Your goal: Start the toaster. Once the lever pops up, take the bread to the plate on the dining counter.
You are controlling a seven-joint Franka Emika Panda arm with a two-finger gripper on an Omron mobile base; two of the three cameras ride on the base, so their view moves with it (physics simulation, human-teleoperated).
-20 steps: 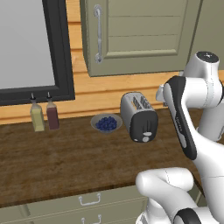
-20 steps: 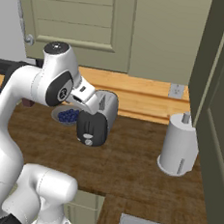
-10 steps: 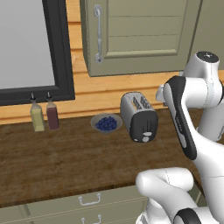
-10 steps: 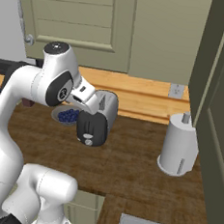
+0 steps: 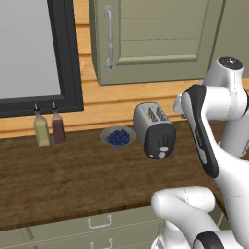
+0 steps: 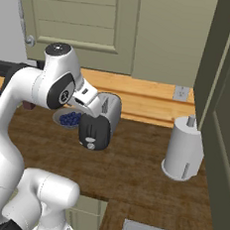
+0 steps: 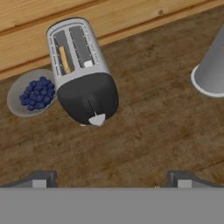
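Nothing has changed over the last second: the base views match the earlier ones, arm parked, toaster untouched; the lever is already pressed down and has yet to pop up. In the hand view, going left to right, the grey bowl of blueberries (image 7: 31,92) lies ahead and to the left of the claw (image 7: 109,179), just beside the toaster (image 7: 81,70), maybe touching its side, hard to tell. The toaster lies ahead of the claw and a bit left, well apart from it, black end panel facing the camera. The bread (image 7: 64,59) shows as a thin tan edge down in the left slot. The lever (image 7: 96,119) is the pale tab low on the black panel, the nearest part of the toaster to the claw. Further right, ahead and off to the right of the claw, a pale paper-towel roll (image 7: 211,70) stands on the wood worktop (image 7: 148,127), well clear of the toaster. The claw is spread wide, holding nothing, its two tips far apart at the bottom edge. The bare worktop between claw and lever looks free, so nothing seems to block a straight approach; the bowl is close enough to get nudged if the toaster slides left.
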